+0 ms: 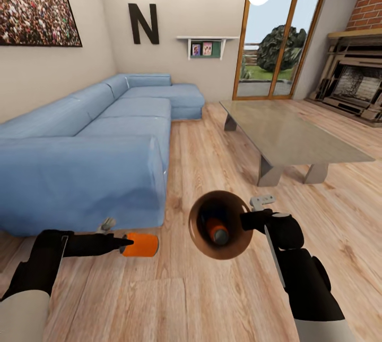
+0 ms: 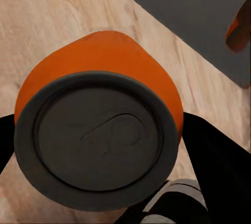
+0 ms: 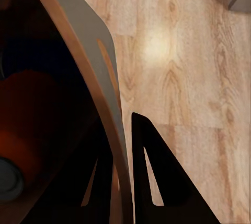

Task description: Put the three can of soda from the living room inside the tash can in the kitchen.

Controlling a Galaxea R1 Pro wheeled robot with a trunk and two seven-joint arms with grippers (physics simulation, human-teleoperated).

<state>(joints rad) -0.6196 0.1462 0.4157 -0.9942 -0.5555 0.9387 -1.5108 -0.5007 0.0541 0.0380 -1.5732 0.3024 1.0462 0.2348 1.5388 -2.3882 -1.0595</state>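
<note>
So I'm in the living room, and my left claw is clamped on an orange soda can, which I'm holding sideways out in front of me, low over the wood floor just past the near end of the blue sofa. In the left wrist view the can's grey top with its pull tab faces straight at the camera, and my black fingers hug it on both sides. My right claw is pinched on the rim of the trash can, one finger outside the wall and one inside, with the bin tipped so its brown mouth faces me. There's already another orange can sitting down inside it, grey top showing, and the right wrist view has what looks like a dark blue shape in there too, though it's too murky to be sure. The held can is well to the left of the bin, at about the same height. The glass low table sits behind the bin, with the black N on the far wall and the brick fireplace off to the right.
</note>
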